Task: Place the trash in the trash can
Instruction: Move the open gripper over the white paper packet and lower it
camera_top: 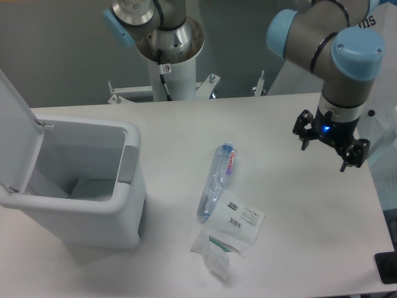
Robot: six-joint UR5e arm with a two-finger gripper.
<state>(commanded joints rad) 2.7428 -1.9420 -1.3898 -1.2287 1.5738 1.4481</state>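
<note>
1. Nearest the camera lies the packet [231,233], flat and crinkly white with a printed label and green marks, on the white table [291,248] a little way in from the front edge.
2. The bottle [217,181] lies just behind it, crushed, clear and bluish, with its red label toward the far end. Its near end touches or overlaps the packet's upper left corner.
3. The trash can [87,180] stands at the left front of the table, well apart from both pieces of trash. Its lid [13,133] is swung up and back on the left, and the mouth is open to the top. A grey panel faces the bottle from the can's right wall.
4. My gripper [330,144] hangs over the right part of the table, near the right edge and well apart from the bottle. Its fingers [346,162] point down and are spread, with nothing between them.
5. Bare table lies between my gripper and the trash, and between the trash and the can.
6. My arm's base post [170,56] rises behind the far edge of the table, in front of a grey wall.
7. A dark object shows at the lower right corner; I cannot tell what it is.
</note>
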